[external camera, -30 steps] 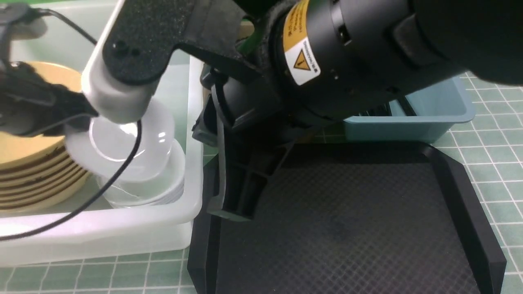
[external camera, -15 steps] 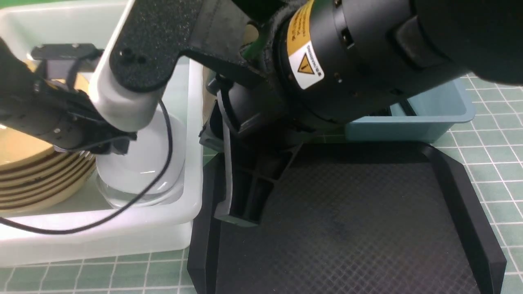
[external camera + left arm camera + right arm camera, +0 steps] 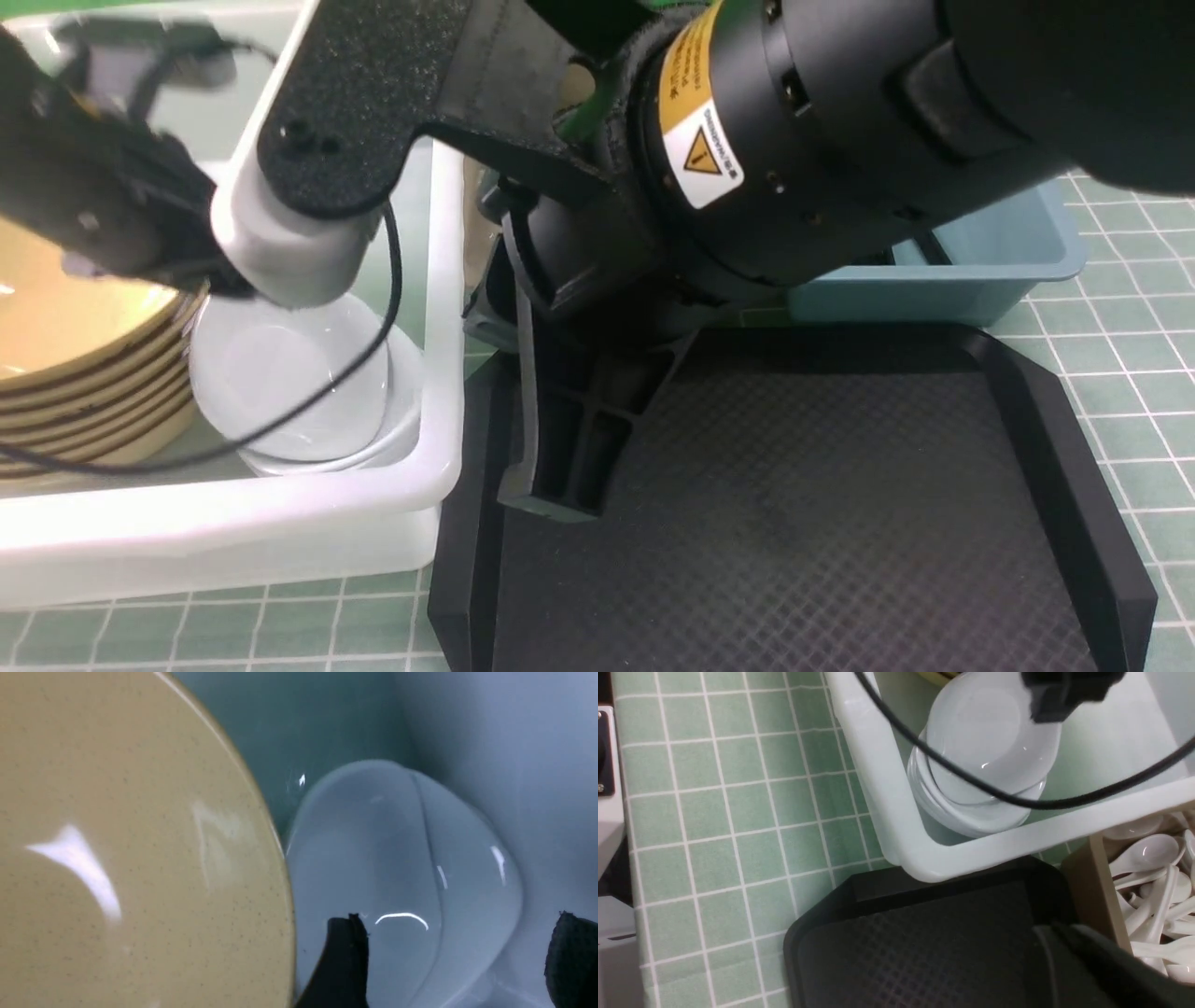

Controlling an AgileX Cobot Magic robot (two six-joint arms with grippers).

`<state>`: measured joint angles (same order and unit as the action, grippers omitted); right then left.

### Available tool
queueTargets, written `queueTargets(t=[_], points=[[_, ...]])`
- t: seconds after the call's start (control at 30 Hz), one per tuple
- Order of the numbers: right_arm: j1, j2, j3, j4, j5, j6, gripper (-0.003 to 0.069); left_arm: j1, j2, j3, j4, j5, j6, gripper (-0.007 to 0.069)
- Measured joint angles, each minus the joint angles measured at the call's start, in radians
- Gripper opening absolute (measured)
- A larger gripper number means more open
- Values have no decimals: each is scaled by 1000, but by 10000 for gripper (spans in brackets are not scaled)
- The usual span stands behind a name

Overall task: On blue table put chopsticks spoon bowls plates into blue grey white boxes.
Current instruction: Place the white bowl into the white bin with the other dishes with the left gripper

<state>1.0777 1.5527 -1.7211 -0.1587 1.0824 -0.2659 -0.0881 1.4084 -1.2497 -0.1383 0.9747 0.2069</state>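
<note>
Inside the big white box [image 3: 233, 523] a stack of tan bowls [image 3: 65, 327] sits beside a stack of white plates [image 3: 289, 392]. In the left wrist view my left gripper [image 3: 460, 961] is open just above the top plate [image 3: 397, 858], which lies a little askew on its stack, next to the top bowl [image 3: 117, 835]. Nothing is between its fingers. My right gripper [image 3: 555, 467] hangs shut and empty over the black tray [image 3: 794, 513]. White spoons [image 3: 1153, 858] fill the grey box [image 3: 1092, 891]. The blue box [image 3: 980, 271] stands behind my right arm, with black stick ends [image 3: 924, 245] in it that look like chopsticks.
My right arm's thick black body crosses the upper front view and hides much of the back of the blue table [image 3: 1120, 373]. A black cable [image 3: 373, 355] from the left arm hangs over the plates. The tray lies tight against the white box's corner [image 3: 920, 868].
My left gripper has opened and lifted back, and the white plate it held tilted now rests on the plate stack. The right gripper has barely shifted.
</note>
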Motion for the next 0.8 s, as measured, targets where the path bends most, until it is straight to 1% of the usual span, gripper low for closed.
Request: queueTargets(t=[0.1,0.17,0.2,0.27,0.3,0.33,0.43,0.47,0.5,0.57,0.7,0.8], points=[[0,0,0,-5,0,0,49,-24,-36,-22,6,29,-21,463],[0,-4,0,-7,3,0,49,-53,-70,-27,34,61,-32,402],[0,-8,0,-9,8,2,49,-62,-82,-27,48,72,-39,383],[0,-23,0,-22,11,12,49,-81,-117,-27,115,93,-58,286],[0,-25,0,-23,12,15,49,-81,-119,-27,115,93,-58,286],[0,-37,0,-29,13,24,49,-83,-129,-27,153,95,-74,225],[0,-62,0,-31,15,29,49,-83,-127,-20,219,101,-107,99],[0,-70,0,-31,18,30,49,-83,-121,-7,233,109,-118,46],[0,-74,0,-33,21,30,49,-83,-115,8,239,116,-124,22],[0,-77,1,-34,28,30,49,-83,-108,36,241,122,-129,4],[0,-80,17,-34,38,32,49,-83,-94,126,255,90,-151,1],[0,-80,31,-34,38,32,49,-83,-78,186,273,21,-207,1]])
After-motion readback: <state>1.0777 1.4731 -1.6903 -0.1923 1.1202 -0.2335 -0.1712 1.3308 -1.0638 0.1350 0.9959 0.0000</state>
